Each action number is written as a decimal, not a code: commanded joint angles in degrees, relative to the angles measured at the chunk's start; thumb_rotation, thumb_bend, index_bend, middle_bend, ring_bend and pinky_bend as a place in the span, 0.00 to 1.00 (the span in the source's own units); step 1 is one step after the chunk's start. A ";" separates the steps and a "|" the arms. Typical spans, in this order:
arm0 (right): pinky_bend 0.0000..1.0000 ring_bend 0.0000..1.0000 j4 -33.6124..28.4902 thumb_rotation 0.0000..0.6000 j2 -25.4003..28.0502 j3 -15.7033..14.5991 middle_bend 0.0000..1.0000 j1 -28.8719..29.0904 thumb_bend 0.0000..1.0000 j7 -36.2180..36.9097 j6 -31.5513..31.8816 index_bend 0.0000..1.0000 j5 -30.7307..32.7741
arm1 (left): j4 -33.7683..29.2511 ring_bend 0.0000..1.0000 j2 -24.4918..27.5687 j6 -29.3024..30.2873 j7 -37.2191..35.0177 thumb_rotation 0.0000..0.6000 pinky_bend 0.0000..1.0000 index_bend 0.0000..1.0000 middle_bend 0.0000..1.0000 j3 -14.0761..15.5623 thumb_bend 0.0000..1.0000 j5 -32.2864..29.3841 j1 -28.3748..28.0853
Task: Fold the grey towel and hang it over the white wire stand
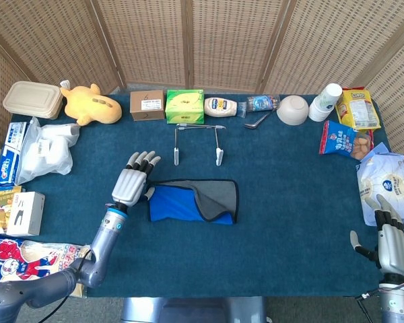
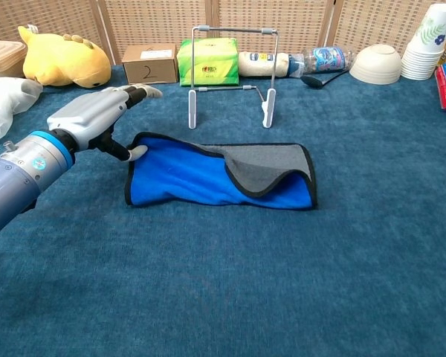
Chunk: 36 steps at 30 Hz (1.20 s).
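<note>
My left hand point(image 2: 97, 111) hovers open and empty, its thumb at the left edge of the grey-and-blue cloth towel point(image 2: 223, 175), which lies folded on the blue counter point(image 2: 282, 282). Hanging remains: the white wire stand point(image 2: 230, 74) sits just beyond, with open room between. My right hand point(image 1: 394, 245) rests open and empty far right.

Blue-carpeted table point(image 1: 283, 222): folded grey-and-blue towel point(image 1: 194, 200) mid-table, white wire stand point(image 1: 197, 142) behind, yellow plush toy point(image 1: 89, 104) far-left.
</note>
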 commanded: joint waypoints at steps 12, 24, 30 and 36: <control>0.00 0.00 -0.12 1.00 0.15 -0.14 0.04 0.06 0.38 0.32 -0.03 0.14 -0.81 | -9.68 0.00 4.73 -1.81 7.56 1.00 0.00 0.13 0.00 0.48 0.46 -3.12 1.42; 0.00 0.00 -0.93 1.00 1.04 -0.51 0.04 0.17 0.38 0.73 -0.31 0.14 -1.97 | -19.46 0.00 9.34 -0.25 6.94 1.00 0.00 0.13 0.01 -0.13 0.44 -5.51 3.90; 0.00 0.00 -2.67 1.00 2.46 -0.73 0.04 1.51 0.38 0.70 -1.94 0.14 -4.20 | -25.68 0.00 13.11 2.56 4.95 1.00 0.00 0.17 0.04 0.63 0.44 -4.22 6.25; 0.00 0.00 -4.26 1.00 4.44 -0.12 0.05 5.03 0.38 2.80 -7.20 0.14 -5.48 | -34.10 0.00 20.15 5.82 4.33 1.00 0.00 0.23 0.06 3.02 0.44 -1.48 9.59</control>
